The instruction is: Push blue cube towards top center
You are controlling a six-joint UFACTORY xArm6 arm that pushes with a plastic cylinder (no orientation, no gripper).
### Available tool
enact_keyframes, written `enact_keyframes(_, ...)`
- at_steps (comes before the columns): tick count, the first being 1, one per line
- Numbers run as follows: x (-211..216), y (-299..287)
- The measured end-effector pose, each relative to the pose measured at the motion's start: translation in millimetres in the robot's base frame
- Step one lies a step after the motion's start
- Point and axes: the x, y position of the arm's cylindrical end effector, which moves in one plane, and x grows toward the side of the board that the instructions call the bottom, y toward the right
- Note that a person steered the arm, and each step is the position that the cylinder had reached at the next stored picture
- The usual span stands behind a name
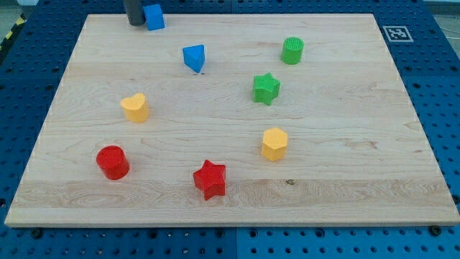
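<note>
up at the view's top left, the dark rod comes down beside the blue cube (154,16), and my tip (135,24) sits just to the cube's left, touching it or very nearly so; i can't tell which from where i stand. there are no jaws on this arm to be wide or narrow, only the straight rod, holding nothing.

the cube rests at the far edge of the wooden board (402,144), left of the top centre it's meant to reach. the push needed looks like one along that edge, toward the view's right.

what could go wrong, i'd say: the cube is right at the rim, so a push angled even slightly upward could tip it off onto the blue pegboard. a contact off the cube's middle could spin it and let it slide past the rod. the blue wedge-shaped block (194,57) lies below and to the right, well apart, and shouldn't interfere unless the path dips.

further down the board sit a green cylinder (292,51), green star (266,88), yellow heart (135,108), yellow hexagon (274,143), red cylinder (113,162) and red star (210,179), all well clear.

the rod is cut off by the frame's top, so the arm itself is unseen. the cube's far side and the board's top edge behind it are hard to make out.
</note>
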Motion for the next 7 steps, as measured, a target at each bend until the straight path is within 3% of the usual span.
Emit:
enact_keyframes(2,-15,15)
enact_keyframes(6,6,121)
enact_keyframes(7,30,121)
